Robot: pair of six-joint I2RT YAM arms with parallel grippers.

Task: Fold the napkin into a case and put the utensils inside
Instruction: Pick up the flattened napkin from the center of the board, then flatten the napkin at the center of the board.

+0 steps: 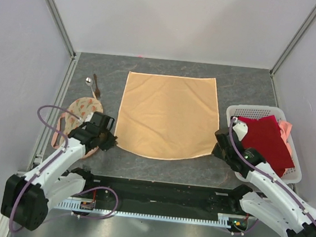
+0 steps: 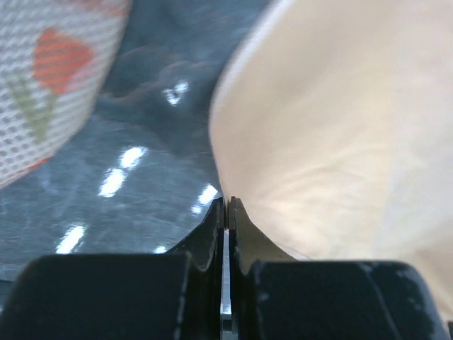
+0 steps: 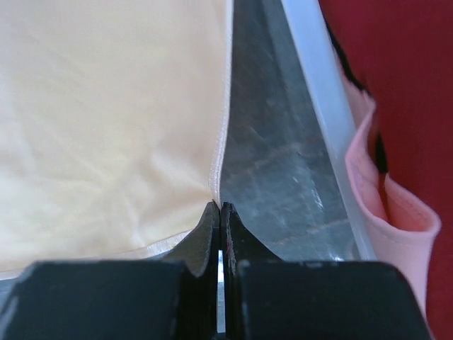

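- Holding a dark red cloth [image 1: 265, 144] and a pink cloth [image 1: 284, 129], the white lattice basket [image 1: 249, 112] sits at the table's right side.
- Mid-table: the napkin [image 1: 167, 115], plain peach-orange, spread flat in one layer, near edge bowed, thin stitched hem.
- Near-left corner: left gripper [image 2: 226, 202], fingers pressed together on the cloth. Near-right corner: right gripper [image 3: 218, 205], pinched the same way.
- Far left, apart from the napkin: spoon [image 1: 88, 80] and brown stick [image 1: 96, 85], just beyond a round cream printed cloth [image 1: 82, 110].
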